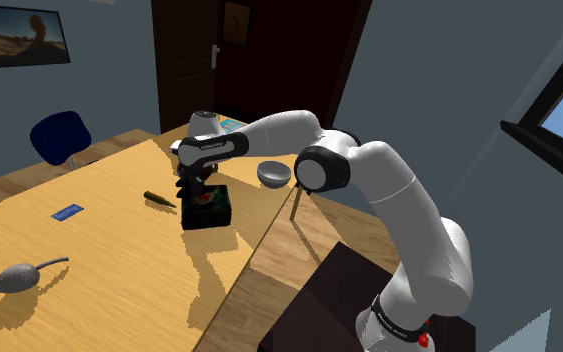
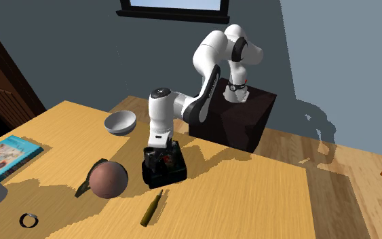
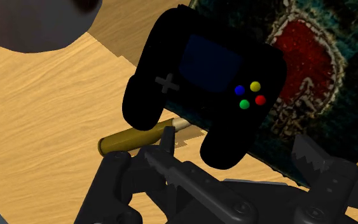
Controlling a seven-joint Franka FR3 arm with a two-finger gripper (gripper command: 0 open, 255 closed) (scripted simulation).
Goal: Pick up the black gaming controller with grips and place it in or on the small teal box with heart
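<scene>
Shoulder view: the white arm reaches up and left from the stand, with the gripper right over the dark teal box on the wooden table. A brass cartridge lies just beside the box on this view's left, and a grey bowl sits behind, near the table edge. Second exterior view: the gripper is low over the box. A brown ball sits near it on this view's left, the cartridge in front. Wrist view: the fingers stand well apart and touch nothing, so the gripper holds nothing. The black controller lies on the box lid beside the red heart, but one side and a grip overhang the box edge above the cartridge. The placing looks about done; only the retreat remains. Risk: with that overhang, a nudge could tip the controller off the lid. One grip sits between the open fingers, so a sideways or tilted withdrawal could hook it and drag it off. A straight lift looks safer.
</scene>
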